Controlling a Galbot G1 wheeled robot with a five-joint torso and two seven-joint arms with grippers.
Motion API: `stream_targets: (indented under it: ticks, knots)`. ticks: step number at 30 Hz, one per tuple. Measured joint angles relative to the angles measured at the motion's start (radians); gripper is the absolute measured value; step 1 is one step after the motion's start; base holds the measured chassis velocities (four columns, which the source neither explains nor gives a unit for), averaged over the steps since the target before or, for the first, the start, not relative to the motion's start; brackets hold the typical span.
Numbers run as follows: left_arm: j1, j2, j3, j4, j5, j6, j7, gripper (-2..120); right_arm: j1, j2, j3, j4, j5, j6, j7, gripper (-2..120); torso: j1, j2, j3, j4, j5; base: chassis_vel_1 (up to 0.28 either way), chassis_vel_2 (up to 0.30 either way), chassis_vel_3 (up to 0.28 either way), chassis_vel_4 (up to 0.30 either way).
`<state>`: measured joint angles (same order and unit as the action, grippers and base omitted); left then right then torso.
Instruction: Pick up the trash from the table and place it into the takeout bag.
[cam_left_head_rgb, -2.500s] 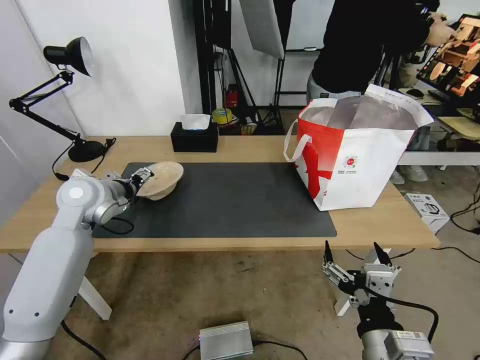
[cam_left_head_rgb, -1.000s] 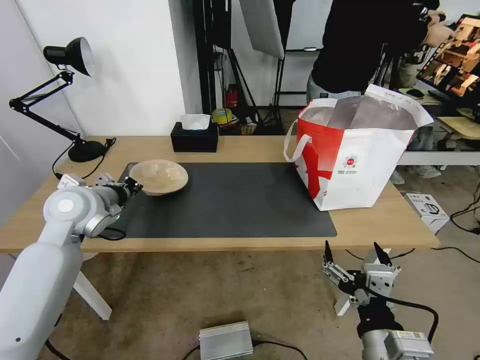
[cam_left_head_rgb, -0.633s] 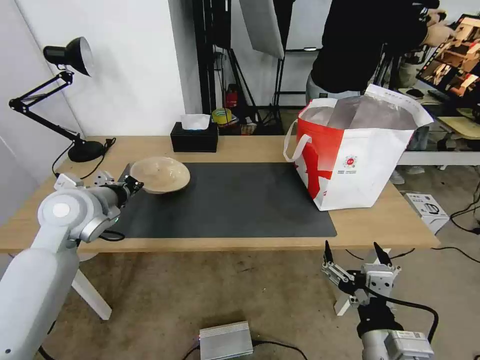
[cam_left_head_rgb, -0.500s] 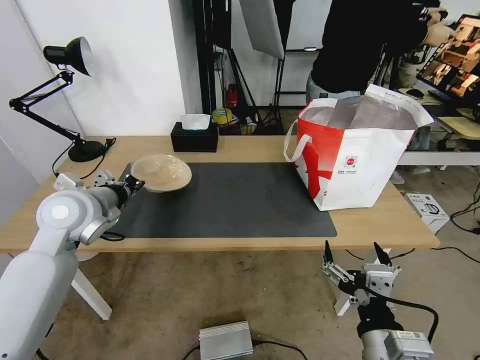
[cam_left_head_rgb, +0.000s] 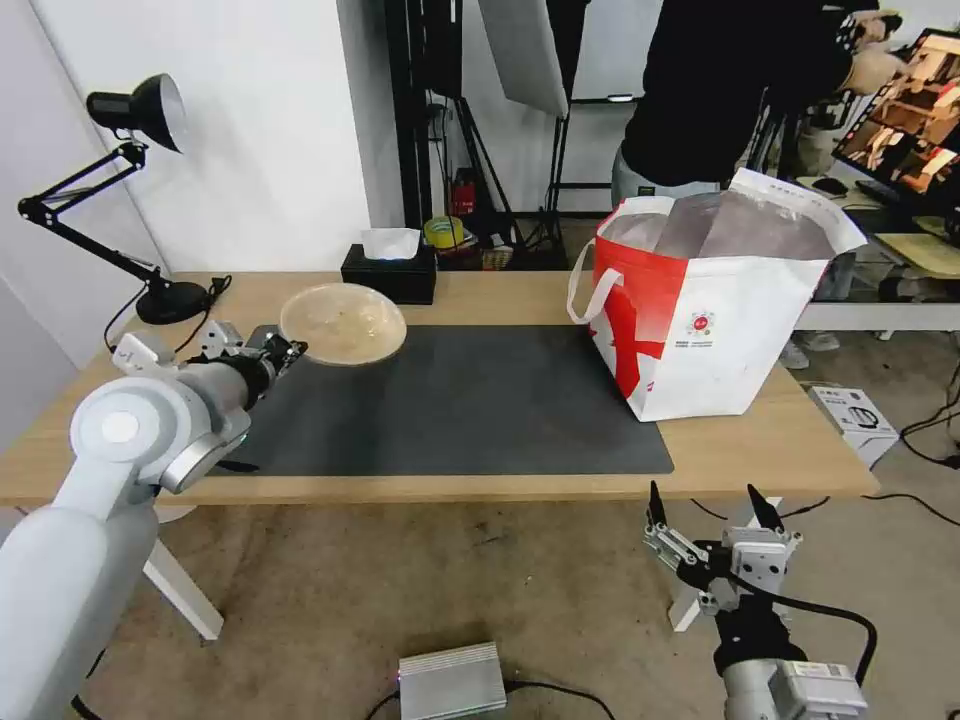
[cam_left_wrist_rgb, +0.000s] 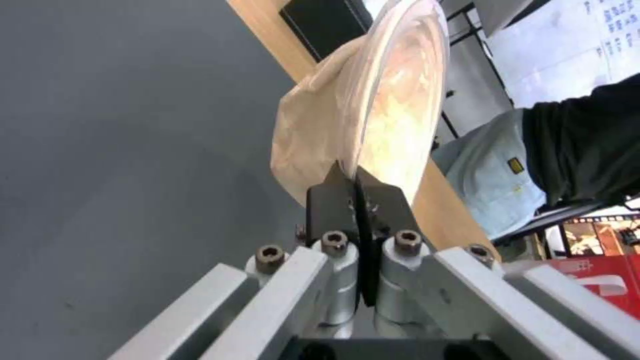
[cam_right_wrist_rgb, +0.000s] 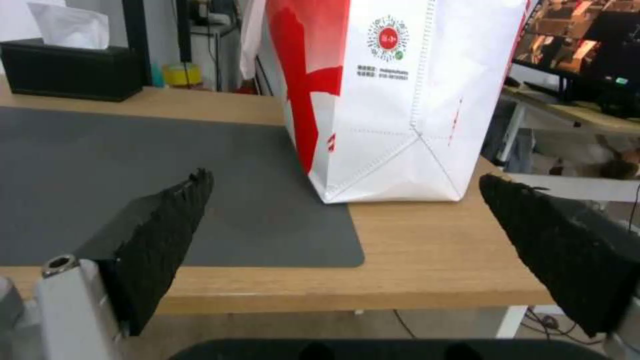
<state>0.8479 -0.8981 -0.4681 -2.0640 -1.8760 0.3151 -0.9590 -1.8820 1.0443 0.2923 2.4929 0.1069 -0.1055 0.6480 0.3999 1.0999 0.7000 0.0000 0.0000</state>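
1. The black desk lamp (cam_left_head_rgb: 130, 110) stands at the far left of the table (cam_left_head_rgb: 500, 295), a light-wood top with a dark grey mat (cam_left_head_rgb: 470, 400) across its middle.
2. The left gripper (cam_left_head_rgb: 285, 350) is clamped on the near-left rim of the beige pulp bowl (cam_left_head_rgb: 343, 323), its two black fingers (cam_left_wrist_rgb: 343, 200) pressed flat together with the thin rim between them.
3. A second ago the bowl sat lower over the mat's left end; now it hangs higher and farther right, clear of the mat, so the carry toward the bag seems under way.
4. The bowl is shallow and round, matte and fibrous outside, with a paler, stained inside; it looks light and slightly flexible.
5. The black tissue box (cam_left_head_rgb: 390, 275) sits just behind the bowl.
6. The takeout bag (cam_left_head_rgb: 710, 320) stands at the table's right, boxy, red-and-white, silver-lined, mouth open.
7. The right gripper (cam_left_head_rgb: 708, 505) waits in front of the table's near right edge, jaws spread wide.
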Motion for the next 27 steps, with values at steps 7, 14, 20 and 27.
stream_targets:
  ticks: [7, 14, 20, 27]
  knots:
    - [-0.008, 0.008, 0.011, -0.018, -0.005, -0.002, 0.023, 0, 0.000, 0.000, 0.000, 0.000, 0.000, 0.000, 0.000, 100, 0.000, 0.000, 0.000, 0.0000, 0.0000, 0.000, 0.000, 0.000, 0.000]
    - [-0.021, 0.014, 0.022, -0.029, -0.011, -0.003, 0.052, 0, 0.000, 0.000, 0.000, 0.000, 0.000, 0.000, 0.000, 100, 0.000, 0.000, 0.000, 0.0000, 0.0000, 0.000, 0.000, 0.000, 0.000]
    - [-0.032, 0.019, 0.037, -0.031, -0.012, -0.004, 0.070, 0, 0.000, 0.000, 0.000, 0.000, 0.000, 0.000, 0.000, 100, 0.000, 0.000, 0.000, 0.0000, 0.0000, 0.000, 0.000, 0.000, 0.000]
    - [-0.045, 0.023, 0.054, -0.031, -0.009, -0.004, 0.094, 0, 0.000, 0.000, 0.000, 0.000, 0.000, 0.000, 0.000, 100, 0.000, 0.000, 0.000, 0.0000, 0.0000, 0.000, 0.000, 0.000, 0.000]
